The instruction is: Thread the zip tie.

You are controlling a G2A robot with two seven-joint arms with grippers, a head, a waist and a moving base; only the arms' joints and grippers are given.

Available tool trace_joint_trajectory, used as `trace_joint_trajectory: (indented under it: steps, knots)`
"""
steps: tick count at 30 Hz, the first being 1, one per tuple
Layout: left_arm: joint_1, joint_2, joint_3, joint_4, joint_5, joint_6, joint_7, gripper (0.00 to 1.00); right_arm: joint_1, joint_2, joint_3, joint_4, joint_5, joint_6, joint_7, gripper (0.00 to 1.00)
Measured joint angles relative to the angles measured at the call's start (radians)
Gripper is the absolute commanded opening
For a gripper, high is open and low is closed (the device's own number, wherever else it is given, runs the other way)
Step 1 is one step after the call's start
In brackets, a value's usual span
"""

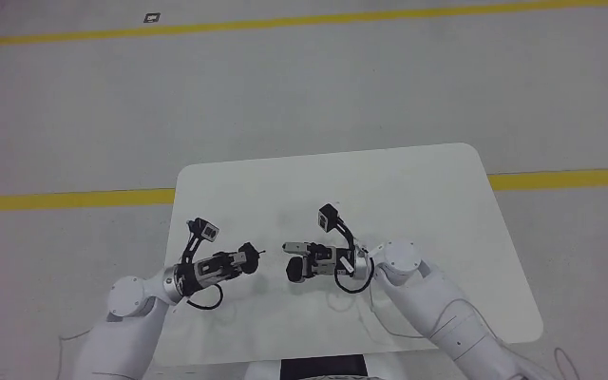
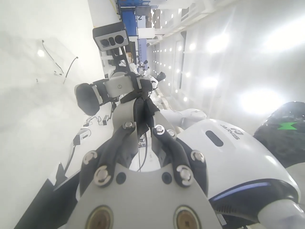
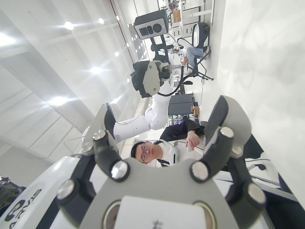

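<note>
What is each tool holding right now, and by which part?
The left tool pinches a thin black zip tie, a short end poking toward the right tool, which is open and empty. Head or tail cannot be told.

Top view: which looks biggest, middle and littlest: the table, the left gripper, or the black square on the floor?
1. table
2. left gripper
3. black square, though it lies farther from the camera.

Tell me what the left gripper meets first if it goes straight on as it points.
Likely the open right gripper, which faces the left gripper and its zip tie over the table; heights are unclear.
</note>
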Motion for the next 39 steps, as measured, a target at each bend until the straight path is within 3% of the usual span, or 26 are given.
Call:
trace_joint_trajectory:
  steps: [4, 7, 11, 15, 18, 21, 25, 28, 32, 39]
  knots:
    - [-0.002, -0.043, -0.056, 0.027, 0.023, 0.0, -0.096, 0.0, 0.0, 0.0, 0.0, 0.0, 0.0, 0.0, 0.0, 1.0]
    - [-0.003, -0.071, -0.074, 0.034, 0.033, 0.0, -0.1, 0.0, 0.0, 0.0, 0.0, 0.0, 0.0, 0.0, 0.0, 1.0]
    - [-0.008, -0.094, -0.083, 0.04, 0.056, 0.0, -0.099, 0.0, 0.0, 0.0, 0.0, 0.0, 0.0, 0.0, 0.0, 1.0]
    - [-0.008, -0.094, -0.083, 0.039, 0.057, 0.0, -0.099, 0.0, 0.007, 0.004, 0.002, -0.016, -0.028, 0.01, -0.023, 1.0]
    - [-0.008, -0.094, -0.083, 0.039, 0.057, 0.0, -0.099, 0.0, 0.017, 0.021, 0.02, -0.096, -0.196, 0.06, -0.071, 1.0]
    - [-0.008, -0.094, -0.083, 0.039, 0.057, 0.0, -0.099, 0.0, 0.016, 0.043, 0.039, -0.201, -0.393, 0.132, -0.055, 1.0]
    - [-0.008, -0.094, -0.083, 0.039, 0.057, 0.0, -0.099, 0.0, 0.02, 0.07, 0.044, -0.332, -0.635, 0.232, 0.031, 1.0]
    - [-0.008, -0.094, -0.083, 0.039, 0.057, 0.0, -0.099, 0.0, 0.032, 0.084, 0.039, -0.386, -0.749, 0.263, 0.121, 1.0]
    - [-0.008, -0.094, -0.083, 0.039, 0.057, 0.0, -0.099, 0.0, 0.051, 0.096, 0.021, -0.424, -0.86, 0.266, 0.218, 1.0]
    - [-0.008, -0.094, -0.083, 0.039, 0.057, 0.0, -0.099, 0.0, 0.051, 0.096, 0.02, -0.425, -0.861, 0.265, 0.217, 1.0]
